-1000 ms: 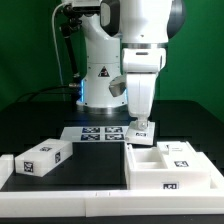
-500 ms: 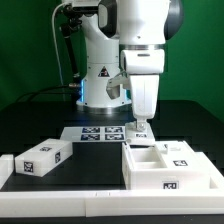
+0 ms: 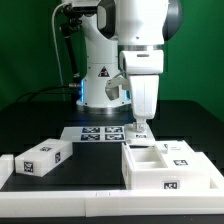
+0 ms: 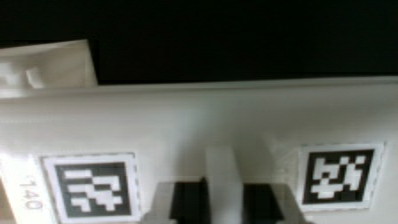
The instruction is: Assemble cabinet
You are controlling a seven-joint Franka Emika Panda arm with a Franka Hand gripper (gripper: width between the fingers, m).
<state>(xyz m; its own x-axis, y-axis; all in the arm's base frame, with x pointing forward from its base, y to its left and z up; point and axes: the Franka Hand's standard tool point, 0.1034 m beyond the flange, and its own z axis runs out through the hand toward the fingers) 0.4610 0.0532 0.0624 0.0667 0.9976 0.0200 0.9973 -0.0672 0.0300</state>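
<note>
Claw (image 3: pixel 140 122) tight on small white panel (image 3: pixel 141 129), slightly nearer exterior view's left than before.

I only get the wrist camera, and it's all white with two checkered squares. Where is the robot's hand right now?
Observer: The gripper is right at a small white tagged piece, beside the marker board and just past the far edge of the big cabinet body.
Operator: Are there more pieces?
Observer: Yes, a white block with a tag lies alone toward the exterior view's left.
Operator: What's nearest the camera?
Observer: A low white border rail runs along the near side, in front of both.
</note>
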